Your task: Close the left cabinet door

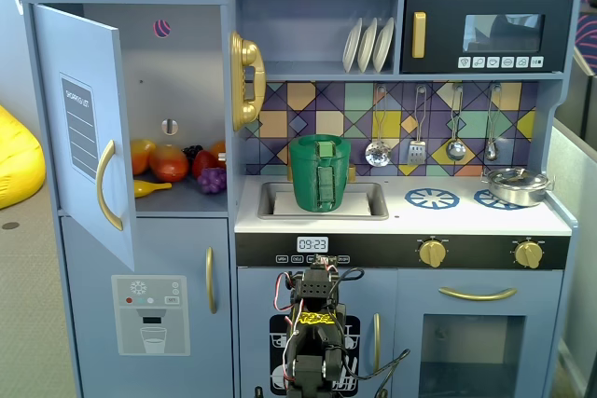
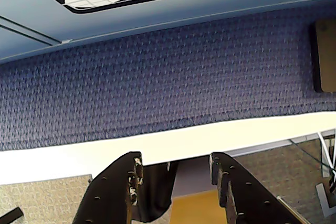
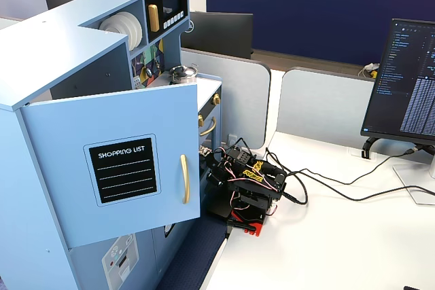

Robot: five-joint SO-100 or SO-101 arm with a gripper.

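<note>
The left cabinet door (image 1: 84, 128) is light blue, with a black "SHOPPING LIST" panel and a curved gold handle (image 1: 105, 184). It stands swung wide open at the kitchen's upper left. It also shows in a fixed view from the side (image 3: 115, 168), sticking out towards the table. My arm (image 1: 315, 323) is folded low in front of the kitchen's lower middle, well below and to the right of the door. It shows from the side too (image 3: 248, 185). In the wrist view my gripper (image 2: 176, 161) is open and empty, its black fingers (image 2: 123, 182) apart over the white table edge.
Toy fruit (image 1: 177, 165) lies inside the open cabinet. A gold phone (image 1: 245, 81) hangs on its right wall. A green pot (image 1: 322, 172) sits in the sink. The ice-dispenser door (image 1: 149, 314) is shut below. A monitor (image 3: 408, 79) and cables (image 3: 340, 191) are on the white table (image 3: 326, 249).
</note>
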